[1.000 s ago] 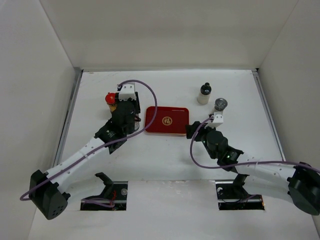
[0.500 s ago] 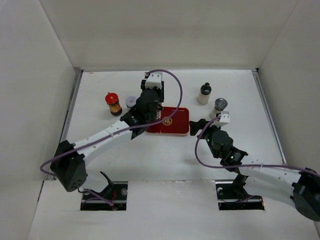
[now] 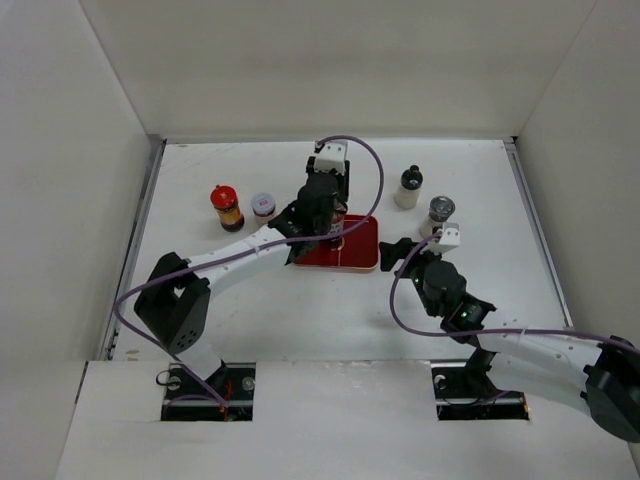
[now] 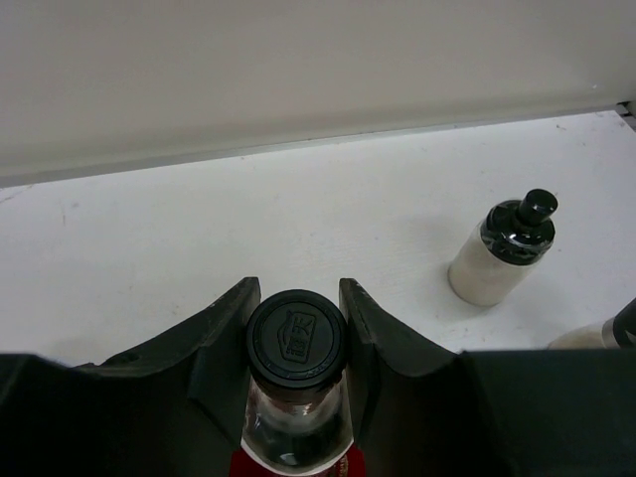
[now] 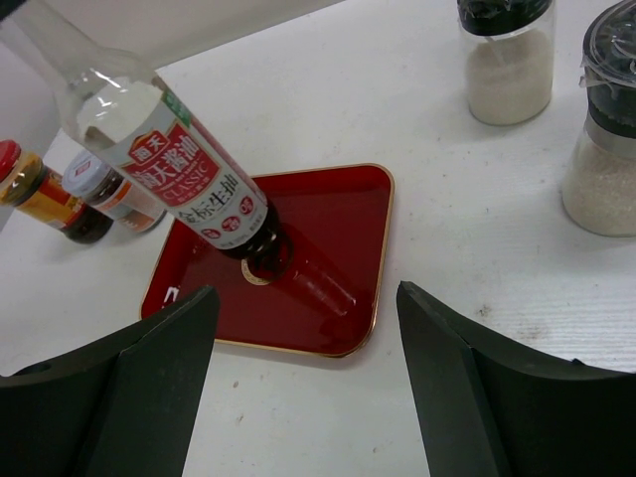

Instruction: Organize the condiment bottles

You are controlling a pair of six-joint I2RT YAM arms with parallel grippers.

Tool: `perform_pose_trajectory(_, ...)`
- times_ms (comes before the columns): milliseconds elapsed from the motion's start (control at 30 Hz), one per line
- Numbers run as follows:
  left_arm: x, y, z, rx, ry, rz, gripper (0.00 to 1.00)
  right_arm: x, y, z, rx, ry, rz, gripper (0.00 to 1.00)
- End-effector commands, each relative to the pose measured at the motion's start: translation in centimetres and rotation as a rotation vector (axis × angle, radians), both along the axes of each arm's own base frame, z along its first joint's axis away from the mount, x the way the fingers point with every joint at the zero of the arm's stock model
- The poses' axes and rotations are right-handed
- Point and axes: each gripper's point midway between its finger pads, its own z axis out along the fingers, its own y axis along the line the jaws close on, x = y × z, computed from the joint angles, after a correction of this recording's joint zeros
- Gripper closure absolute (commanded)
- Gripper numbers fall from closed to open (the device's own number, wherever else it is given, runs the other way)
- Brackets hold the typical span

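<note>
Left gripper (image 4: 296,310): clamped on the neck of the dark-sauce bottle (image 5: 179,164), under its black cap.
Bottle: upright, base on the red tray (image 5: 343,214), mid-tabletop.
Right gripper (image 5: 306,298): jaws wide, holding nothing, by the tray's near-right corner.
Around: red-lidded jar (image 3: 226,207) and pale-lidded jar (image 3: 263,205) left of the tray; white bottle (image 3: 408,187) and grey-lidded shaker (image 3: 438,214) right of it.
Label: red, with white Chinese writing.

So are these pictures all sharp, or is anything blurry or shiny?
Top view: soft even light, faint shadows, all sharp. Left wrist view: black cap crisp, fingers beside it dark. Right wrist view: glossy red tray mirrors the sauce bottle.
</note>
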Motion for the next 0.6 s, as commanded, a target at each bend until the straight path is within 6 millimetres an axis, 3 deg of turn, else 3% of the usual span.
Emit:
perform_pose_trajectory(0,1.0,-0.7,8.4,-0.212,-0.185,-0.018,0.92,0.3,-0.4,1.2,0.044,-0.034,-0.026,0.21)
perform_pose_trajectory(433,1.8,-0.9,6.8,-0.213,-0.173,-0.022,0.89,0.2,0.0,1.2,0.047,-0.034,-0.009,0.21)
perform_pose_trajectory(500,1.6,-1.0,6.0,-0.208,-0.167,-0.026,0.84,0.2,0.0,1.2,0.047,-0.034,-0.009,0.21)
perform_pose_trajectory(567,1.3,-0.9,5.2,-0.208,-0.165,-0.024,0.71,0.2,0.0,1.2,0.046,-0.033,-0.009,0.21)
